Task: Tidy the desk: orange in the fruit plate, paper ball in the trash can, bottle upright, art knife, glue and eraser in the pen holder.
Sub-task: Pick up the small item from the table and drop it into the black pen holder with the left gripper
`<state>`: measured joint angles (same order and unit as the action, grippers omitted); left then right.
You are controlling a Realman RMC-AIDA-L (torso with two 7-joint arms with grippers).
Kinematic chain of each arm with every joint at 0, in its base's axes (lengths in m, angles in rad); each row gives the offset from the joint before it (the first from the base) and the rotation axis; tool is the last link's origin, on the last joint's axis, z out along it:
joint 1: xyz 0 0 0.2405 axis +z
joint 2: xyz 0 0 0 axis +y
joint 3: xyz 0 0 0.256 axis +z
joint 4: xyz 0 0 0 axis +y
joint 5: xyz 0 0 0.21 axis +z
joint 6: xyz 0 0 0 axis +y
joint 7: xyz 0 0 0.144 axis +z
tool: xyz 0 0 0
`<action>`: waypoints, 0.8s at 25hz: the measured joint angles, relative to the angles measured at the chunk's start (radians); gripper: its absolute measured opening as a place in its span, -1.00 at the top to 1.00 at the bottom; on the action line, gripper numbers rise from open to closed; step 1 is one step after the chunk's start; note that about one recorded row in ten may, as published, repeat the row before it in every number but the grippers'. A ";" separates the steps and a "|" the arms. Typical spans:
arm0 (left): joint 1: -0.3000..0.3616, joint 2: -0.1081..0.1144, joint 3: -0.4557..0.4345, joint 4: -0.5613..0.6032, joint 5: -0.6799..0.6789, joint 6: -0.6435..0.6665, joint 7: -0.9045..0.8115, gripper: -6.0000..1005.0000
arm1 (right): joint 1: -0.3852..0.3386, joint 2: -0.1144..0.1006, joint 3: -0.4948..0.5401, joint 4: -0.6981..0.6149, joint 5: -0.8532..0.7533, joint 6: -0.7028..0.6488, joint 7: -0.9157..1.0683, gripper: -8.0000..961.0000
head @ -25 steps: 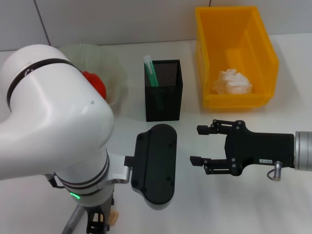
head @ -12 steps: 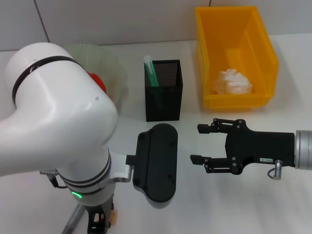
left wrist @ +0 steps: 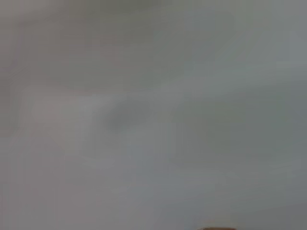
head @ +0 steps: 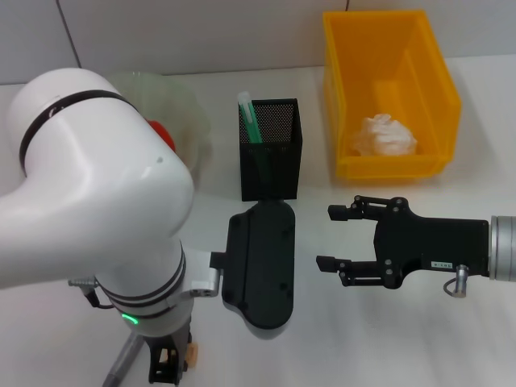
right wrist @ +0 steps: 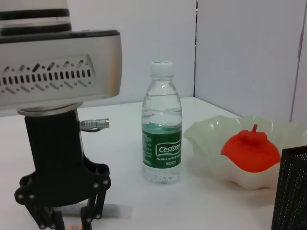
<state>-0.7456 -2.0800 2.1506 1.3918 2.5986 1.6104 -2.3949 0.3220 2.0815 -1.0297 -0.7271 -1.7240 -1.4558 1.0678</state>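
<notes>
My left gripper point(head: 169, 367) hangs low at the near left, shut on the tan eraser point(head: 191, 355); the right wrist view shows it point(right wrist: 71, 224) pointing down at the table. Beside it lies the grey art knife point(head: 121, 364). The bottle point(right wrist: 162, 143) stands upright in the right wrist view; my left arm hides it in the head view. The orange point(right wrist: 251, 151) rests in the fruit plate point(head: 179, 101). The paper ball point(head: 387, 135) lies in the trash can point(head: 435, 64). A green glue stick point(head: 247, 117) stands in the pen holder point(head: 271, 165). My right gripper point(head: 334, 238) hovers open, right of centre.
My left arm's white elbow and black forearm cover point(head: 260, 270) fill the left and middle of the head view. The left wrist view shows only blurred pale surface. A white wall rises behind the table.
My left arm has shifted slightly right and forward, the eraser moving a little with the gripper. The right arm has stayed still.
</notes>
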 joint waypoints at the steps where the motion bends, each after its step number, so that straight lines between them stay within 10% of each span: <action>1: 0.000 0.000 0.000 0.000 0.000 0.000 0.000 0.42 | 0.000 0.000 0.000 0.000 0.000 0.000 0.000 -0.59; 20: 0.016 0.000 -0.008 0.096 0.066 -0.043 -0.033 0.45 | -0.015 0.000 0.014 0.000 0.001 -0.006 -0.002 -0.59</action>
<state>-0.7296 -2.0801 2.1427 1.4874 2.6649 1.5677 -2.4275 0.3070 2.0816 -1.0161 -0.7271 -1.7228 -1.4621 1.0660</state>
